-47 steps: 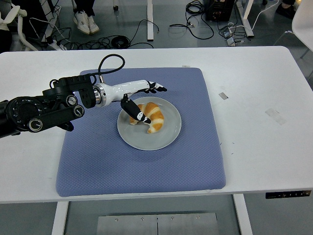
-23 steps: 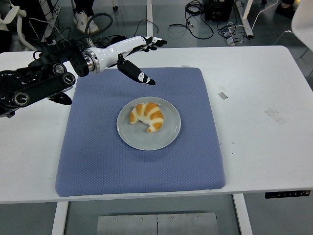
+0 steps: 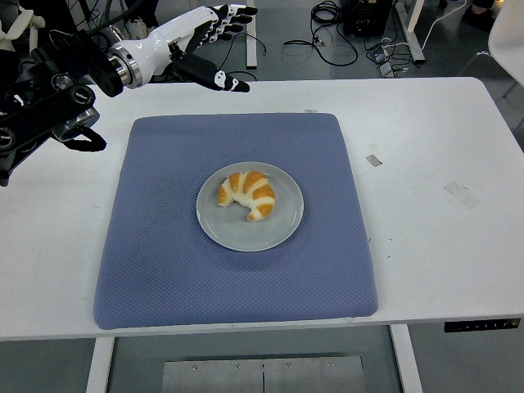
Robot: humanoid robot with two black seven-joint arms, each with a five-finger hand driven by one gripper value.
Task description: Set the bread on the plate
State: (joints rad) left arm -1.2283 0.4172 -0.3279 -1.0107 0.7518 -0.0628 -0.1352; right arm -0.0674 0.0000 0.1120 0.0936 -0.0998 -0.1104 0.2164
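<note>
– Bread (image 3: pixel 248 194); how many, and where?
– One croissant, on the one grey plate (image 3: pixel 282 233), mid blue mat (image 3: pixel 164 246); one white table (image 3: pixel 426 237).
– And farther back?
– One left hand (image 3: pixel 206 33) – fingers spread, empty – over the table's far edge.

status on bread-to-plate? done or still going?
Looks done: the bread lies on the grey plate, centred on the blue mat. Nothing in hand: the left hand is open, empty, raised at the table's far left. Nothing visibly left.
</note>
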